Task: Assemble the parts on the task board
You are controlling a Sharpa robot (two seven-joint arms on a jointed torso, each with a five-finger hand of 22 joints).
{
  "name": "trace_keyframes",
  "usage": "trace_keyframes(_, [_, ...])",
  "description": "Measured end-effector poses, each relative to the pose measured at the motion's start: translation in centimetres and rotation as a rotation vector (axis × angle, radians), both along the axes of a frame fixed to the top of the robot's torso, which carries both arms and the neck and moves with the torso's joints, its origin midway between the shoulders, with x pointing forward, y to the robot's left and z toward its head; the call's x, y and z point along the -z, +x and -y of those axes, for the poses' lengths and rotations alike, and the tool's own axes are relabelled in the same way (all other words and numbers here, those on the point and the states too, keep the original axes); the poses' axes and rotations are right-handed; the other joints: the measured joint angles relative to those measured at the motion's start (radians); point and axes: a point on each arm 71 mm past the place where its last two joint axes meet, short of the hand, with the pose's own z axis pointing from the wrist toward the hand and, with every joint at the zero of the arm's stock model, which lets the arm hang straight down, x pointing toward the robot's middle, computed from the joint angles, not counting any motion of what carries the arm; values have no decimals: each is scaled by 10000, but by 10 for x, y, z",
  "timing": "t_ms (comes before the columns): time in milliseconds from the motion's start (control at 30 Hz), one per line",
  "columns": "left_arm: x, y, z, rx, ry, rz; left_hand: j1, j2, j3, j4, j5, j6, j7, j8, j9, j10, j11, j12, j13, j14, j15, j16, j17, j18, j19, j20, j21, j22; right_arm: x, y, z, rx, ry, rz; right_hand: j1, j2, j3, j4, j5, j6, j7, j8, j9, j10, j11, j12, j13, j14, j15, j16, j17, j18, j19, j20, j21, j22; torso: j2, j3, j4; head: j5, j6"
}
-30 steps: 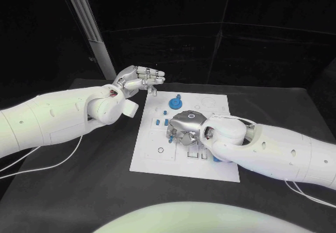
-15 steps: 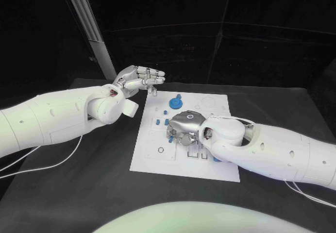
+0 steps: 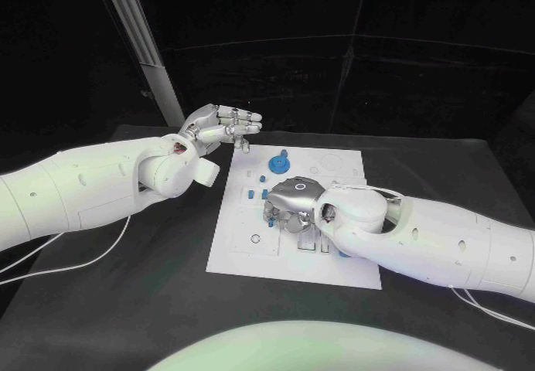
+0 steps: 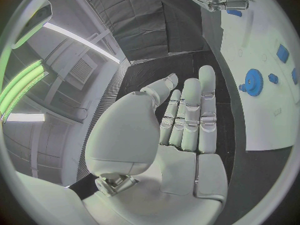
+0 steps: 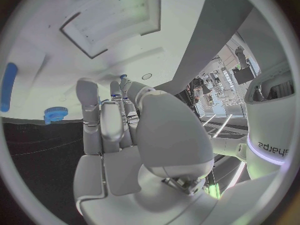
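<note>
While reaching down over the near middle of the task board (image 3: 251,255), possibly knocking things. Leaning the right hand (image 3: 292,202) low over the white plate, so maybe pushing the whole board sideways on the black table (image 3: 145,294) if pressing too hard. Maybe dropping or tipping the tiny blue peg (image 5: 123,77) at the fingertips if coming down crooked over its hole. Hiding much of the work under the big white arm, so aiming partly blind. Maybe bumping the small blue pieces (image 3: 259,193) lying just beside the fingers, a little farther back. Not likely hitting the blue gear (image 3: 279,164) sitting near the far edge, well apart from this hand.

Bending the right hand's fingers (image 5: 103,120) down toward the board, pressed close side by side, with the thumb reaching out opposite them. Touching the tiny blue peg with the tips, or maybe pinching it; not being able to tell which.

Farthest back, holding the left hand (image 3: 223,124) up in the air past the far left corner of the board. Lining its fingers (image 4: 190,115) up close together, the thumb off to one side. Holding nothing there, and touching nothing.
</note>
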Motion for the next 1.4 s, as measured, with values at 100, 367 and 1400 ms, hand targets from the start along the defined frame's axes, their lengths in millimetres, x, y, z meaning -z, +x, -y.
trace_keyframes(100, [0, 0, 0, 0, 3, -5, 0, 0, 0, 0, 0, 0, 0, 0, 0, 0, 0, 0, 0, 0, 0, 0, 0, 0, 0, 0, 0, 1, 0, 0, 0, -28, -32, -22, 0, 0, 0, 0, 0, 0, 0, -3, -1, 0, 0, 0, 1, 0, 0, 0, 0, 1, 0, 0, 0, 0, 0, 1, 0, -1, -2])
trace_keyframes(367, [0, 0, 0, 3, 8, -19, 0, 0, 0, 0, 0, 0, 0, 0, 0, 0, 0, 0, 1, 0, 0, 0, 1, 0, 0, 0, 0, 1, 1, 0, 0, -34, -48, -32, -356, -164, 0, 0, 93, -253, 139, -59, -42, -351, 166, -277, -45, 23, 23, 0, -16, 1, -55, 54, 0, -31, -1, 1, 2, -2, -14])
trace_keyframes(1400, [1, 1, -4, -61, 56, -73, 0, 0, 0, 0, 0, 0, -1, 0, 0, 0, 0, 0, -9, 0, 0, -40, -12, -1, 0, 0, 0, -5, -17, -1, 64, 972, 1401, 97, -1045, -651, -1007, 110, 475, -1452, 330, -67, -120, -1396, 427, -366, -43, 36, 254, -36, -362, 1, -341, 341, -226, -523, -27, 5, -17, -261, 246])
